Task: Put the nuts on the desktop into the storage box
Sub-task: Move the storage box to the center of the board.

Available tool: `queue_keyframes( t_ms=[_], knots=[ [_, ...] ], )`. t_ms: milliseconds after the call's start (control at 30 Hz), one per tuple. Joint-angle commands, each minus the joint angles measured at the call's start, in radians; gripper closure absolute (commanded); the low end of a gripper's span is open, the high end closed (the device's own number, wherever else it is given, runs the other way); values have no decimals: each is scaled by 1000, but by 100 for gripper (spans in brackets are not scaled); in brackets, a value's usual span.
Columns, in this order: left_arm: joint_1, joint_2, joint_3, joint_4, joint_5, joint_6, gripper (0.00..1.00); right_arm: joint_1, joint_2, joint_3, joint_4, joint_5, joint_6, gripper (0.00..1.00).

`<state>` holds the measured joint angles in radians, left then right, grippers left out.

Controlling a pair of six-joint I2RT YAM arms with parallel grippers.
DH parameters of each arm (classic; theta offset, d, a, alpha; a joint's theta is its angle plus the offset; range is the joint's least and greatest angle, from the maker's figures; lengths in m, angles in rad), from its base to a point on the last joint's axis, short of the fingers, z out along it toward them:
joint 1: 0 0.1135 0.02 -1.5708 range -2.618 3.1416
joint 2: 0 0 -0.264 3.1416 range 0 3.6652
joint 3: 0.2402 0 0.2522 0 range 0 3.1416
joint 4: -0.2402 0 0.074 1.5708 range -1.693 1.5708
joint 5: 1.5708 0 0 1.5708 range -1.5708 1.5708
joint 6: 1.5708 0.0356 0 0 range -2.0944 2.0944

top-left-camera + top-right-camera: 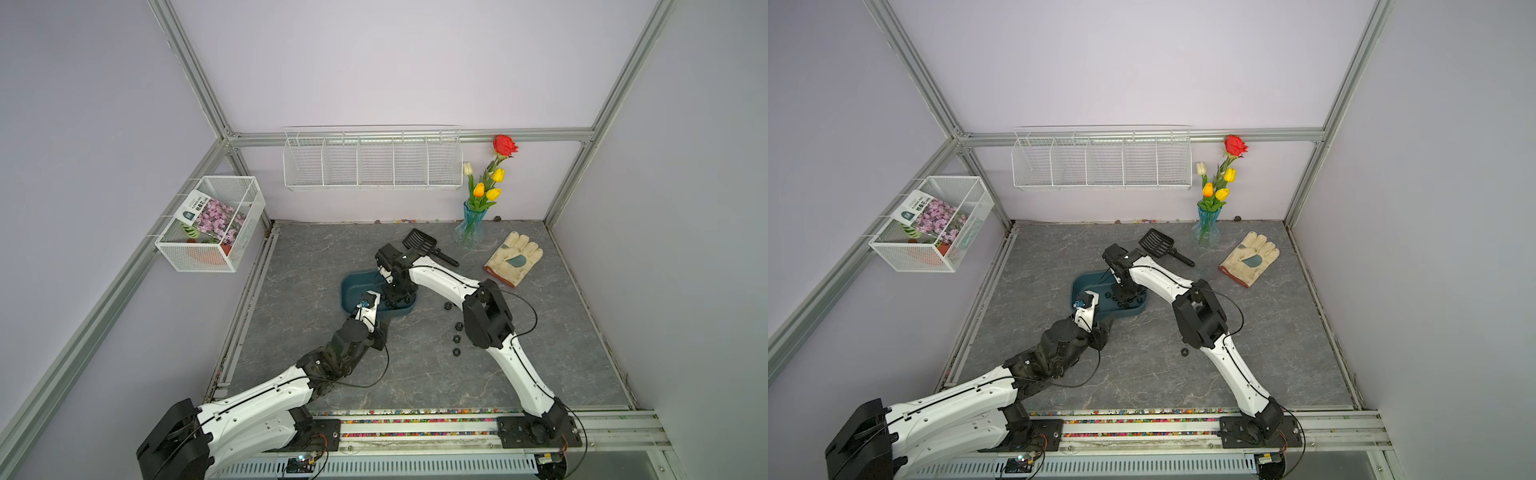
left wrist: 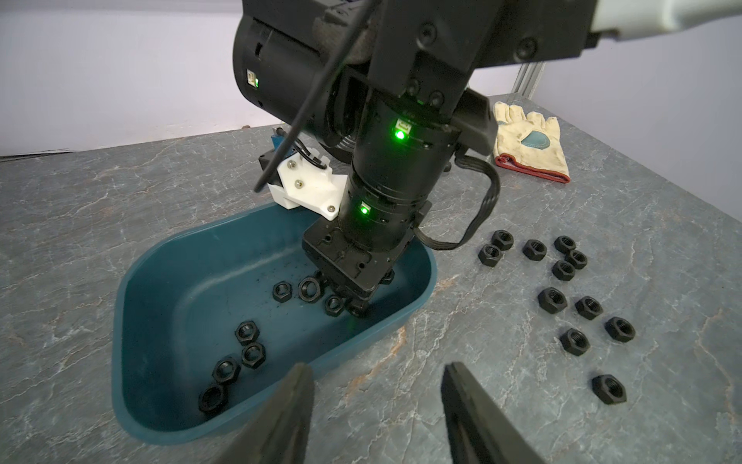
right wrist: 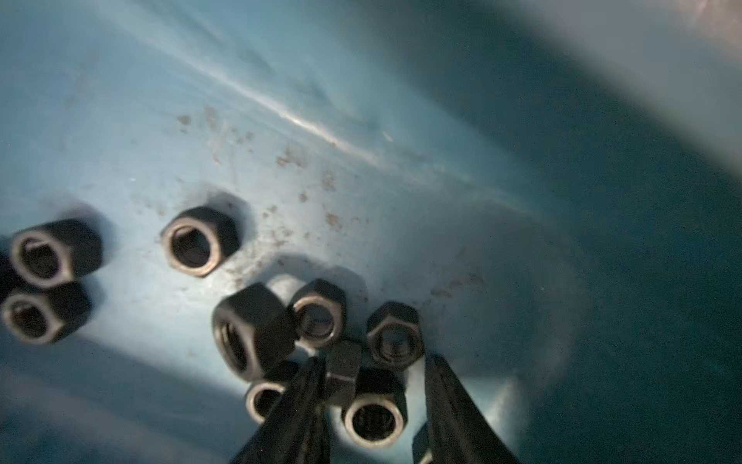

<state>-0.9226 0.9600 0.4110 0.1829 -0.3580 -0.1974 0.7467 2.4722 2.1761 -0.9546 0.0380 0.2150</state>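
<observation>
Nuts [image 2: 552, 300], small, rigid, probably dense and slippery: pinch across opposite flats; right jaws parted inside box [image 2: 180, 281], left jaws parted, empty.

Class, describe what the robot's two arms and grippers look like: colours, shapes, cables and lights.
The left arm and right arm have white shell links between black joint housings, with black cables running alongside. The right arm's black cylindrical wrist carries green lights. The left gripper and right gripper have flat, tapered black fingers.
</observation>
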Motion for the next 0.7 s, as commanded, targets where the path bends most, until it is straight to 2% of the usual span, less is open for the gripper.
queue_keyframes(
  t_ms=[0, 667],
  knots=[
    [7, -15, -9, -3, 18, 0, 43, -27, -41, -82, -6, 43, 27, 53],
    [7, -25, -19, -8, 42, -12, 44, -65, -197, -358, 73, 102, 57, 52]
  ],
)
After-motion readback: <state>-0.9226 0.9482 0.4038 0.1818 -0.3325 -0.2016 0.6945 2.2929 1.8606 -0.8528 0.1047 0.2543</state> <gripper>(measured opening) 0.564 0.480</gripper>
